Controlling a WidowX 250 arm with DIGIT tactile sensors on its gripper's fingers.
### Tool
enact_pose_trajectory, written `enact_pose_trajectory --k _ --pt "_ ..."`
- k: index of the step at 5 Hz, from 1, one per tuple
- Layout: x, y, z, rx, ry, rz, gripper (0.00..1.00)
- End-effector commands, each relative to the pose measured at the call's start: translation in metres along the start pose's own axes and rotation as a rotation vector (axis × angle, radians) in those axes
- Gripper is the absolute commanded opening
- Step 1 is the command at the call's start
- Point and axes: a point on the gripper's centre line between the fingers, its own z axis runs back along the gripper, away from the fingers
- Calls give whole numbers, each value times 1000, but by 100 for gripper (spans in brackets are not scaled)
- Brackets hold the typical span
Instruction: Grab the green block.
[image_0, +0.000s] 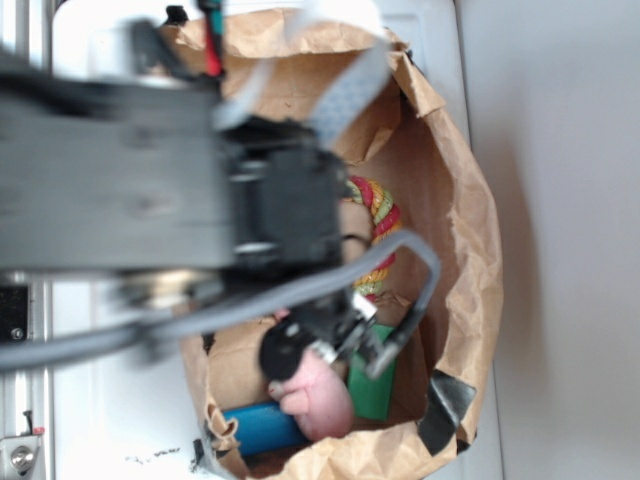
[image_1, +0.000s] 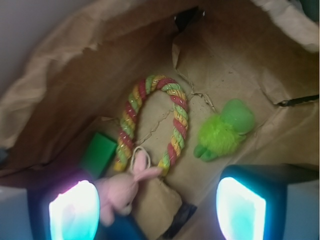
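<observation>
A crumpled brown paper bag (image_1: 235, 65) holds everything. Your end effector (image_1: 157, 210) hangs released above the pink bunny (image_1: 125, 187); the green block (image_1: 98, 154) lies just beside it, so you risk clamping plush instead.

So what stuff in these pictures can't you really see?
- Green block: exterior view, top end hidden by the tool; wrist view, its lower end fades into shadow.
- Blue block: partly behind the pink bunny and the bag rim.
- Fuzzy green toy: hidden by the blurred arm in the exterior view.
- Tool: glare on its fingers hides their tips.
</observation>
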Motion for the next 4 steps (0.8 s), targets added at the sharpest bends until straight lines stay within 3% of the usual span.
enact_pose_trajectory --k 1,4 --pt "19 -10 -41 26 -21 -4 100" --pt "-39 -67 -67 48 40 26 100"
